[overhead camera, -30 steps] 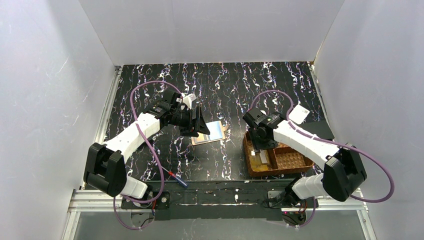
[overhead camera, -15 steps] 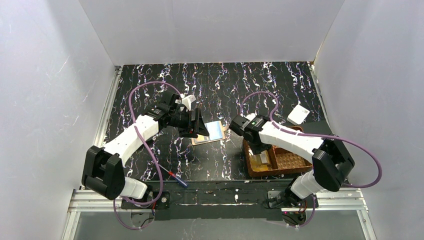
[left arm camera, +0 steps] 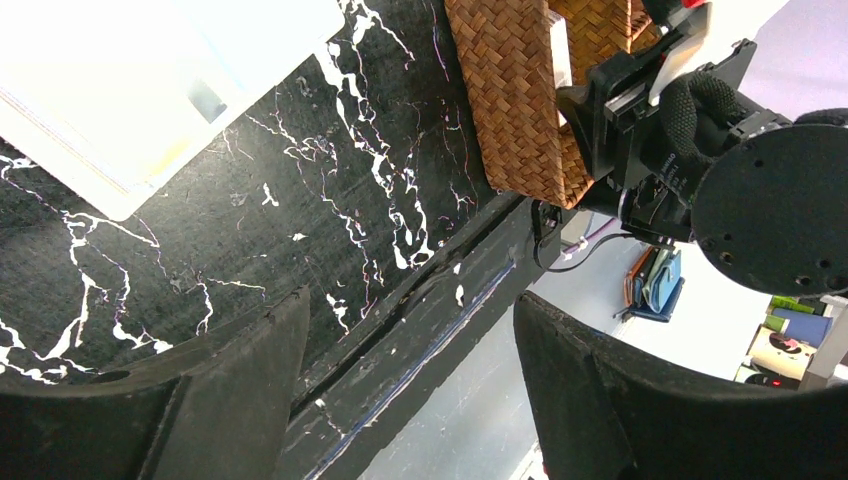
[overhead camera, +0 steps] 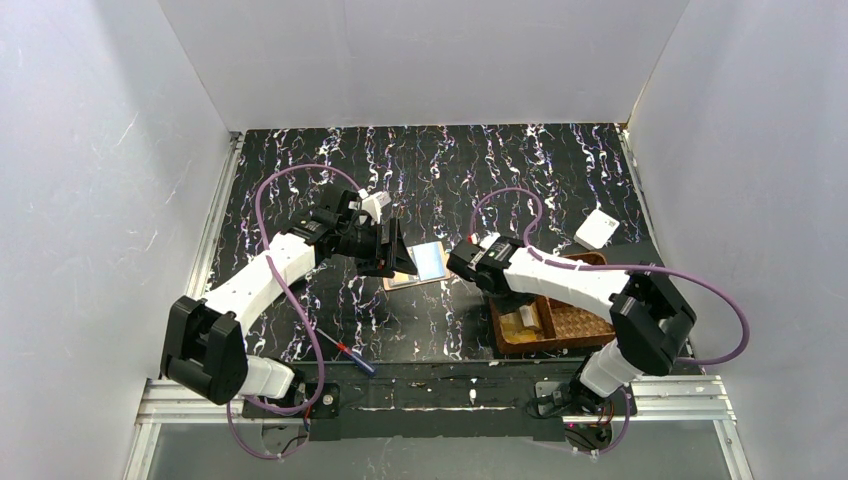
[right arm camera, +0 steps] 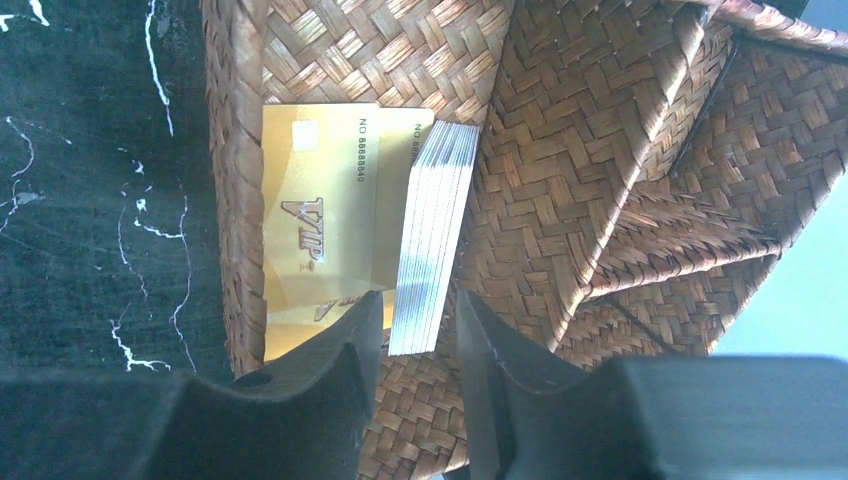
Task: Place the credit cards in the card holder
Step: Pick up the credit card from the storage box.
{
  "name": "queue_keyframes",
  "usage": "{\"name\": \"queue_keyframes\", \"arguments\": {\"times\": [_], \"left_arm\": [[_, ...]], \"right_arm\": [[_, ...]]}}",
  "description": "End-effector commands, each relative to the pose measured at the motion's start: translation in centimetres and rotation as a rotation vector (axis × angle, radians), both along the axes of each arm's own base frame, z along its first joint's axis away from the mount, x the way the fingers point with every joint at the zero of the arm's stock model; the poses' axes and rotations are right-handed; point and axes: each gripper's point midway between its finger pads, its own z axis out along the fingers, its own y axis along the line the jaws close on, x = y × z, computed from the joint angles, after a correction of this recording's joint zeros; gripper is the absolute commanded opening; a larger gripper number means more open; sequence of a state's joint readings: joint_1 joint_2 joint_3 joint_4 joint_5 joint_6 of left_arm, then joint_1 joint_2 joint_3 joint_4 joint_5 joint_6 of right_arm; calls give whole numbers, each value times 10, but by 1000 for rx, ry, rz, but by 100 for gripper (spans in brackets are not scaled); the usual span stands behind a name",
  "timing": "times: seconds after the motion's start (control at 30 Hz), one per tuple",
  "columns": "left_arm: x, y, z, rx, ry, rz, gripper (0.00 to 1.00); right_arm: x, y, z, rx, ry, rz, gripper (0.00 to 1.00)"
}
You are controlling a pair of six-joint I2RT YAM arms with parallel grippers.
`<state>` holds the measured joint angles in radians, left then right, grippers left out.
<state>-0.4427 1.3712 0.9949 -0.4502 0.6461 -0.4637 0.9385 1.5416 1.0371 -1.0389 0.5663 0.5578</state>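
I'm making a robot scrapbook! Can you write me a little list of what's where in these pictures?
left gripper: open, nothing between its fingers, over the table near the open card holder
right gripper: fingers on either side of the card stack; grip unclear
card stack: on edge in the woven basket, beside flat gold cards
screwdriver: near the front edge, left side
white box: far right

A brown woven basket [overhead camera: 575,322] sits right of a screwdriver [overhead camera: 357,359] on the marbled table [overhead camera: 450,160].
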Motion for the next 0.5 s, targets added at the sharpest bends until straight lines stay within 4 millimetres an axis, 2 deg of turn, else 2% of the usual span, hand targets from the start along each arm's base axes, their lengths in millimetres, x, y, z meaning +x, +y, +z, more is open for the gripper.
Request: {"name": "queue_keyframes", "arguments": {"times": [0.0,0.23,0.47], "left_arm": [[-8,2,10,-13,-37,-23,74],[-8,2,10,-15,-42,-24,74],[-8,2,10,-16,-41,-24,74]], "right_arm": [[5,-1,-1,-14,-51,-30,40],[3,-15,-8,-87,-58,-34,40],[3,-18,-8,-111,-58,-29,37]]}}
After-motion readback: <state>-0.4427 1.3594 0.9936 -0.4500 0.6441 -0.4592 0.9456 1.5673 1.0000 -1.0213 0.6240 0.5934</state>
